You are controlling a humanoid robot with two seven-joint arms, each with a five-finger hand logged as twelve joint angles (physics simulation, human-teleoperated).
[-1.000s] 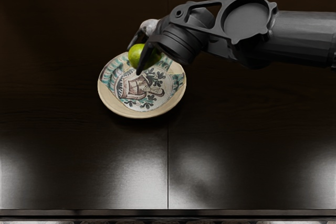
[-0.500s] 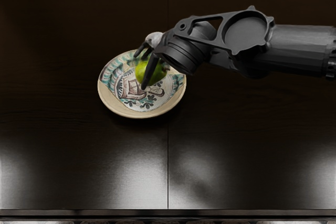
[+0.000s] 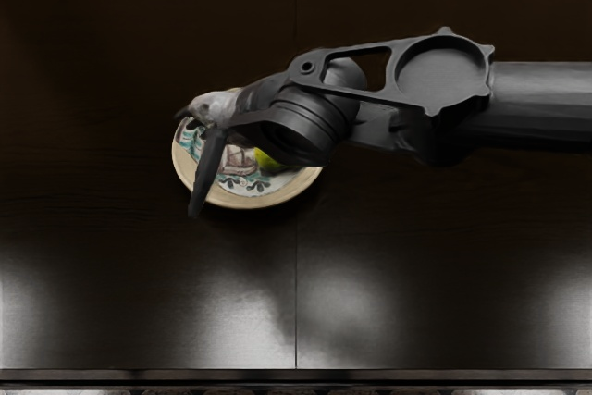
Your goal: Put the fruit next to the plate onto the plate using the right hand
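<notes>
Dark glossy table (image 3: pixel 416 265), seam down the middle. One painted plate (image 3: pixel 268 196) lies on it, directly under the hand (image 3: pixel 215 125).

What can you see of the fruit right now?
Only a small yellow-green sliver of the fruit shows, smooth and rounded. The rest is hidden beneath the right hand and its wrist. The sliver lies within the rim of the painted plate, on its right side, and seems to rest there, though contact is hidden. The visible fingers stretch leftward, away from the fruit, not curled round it.
</notes>
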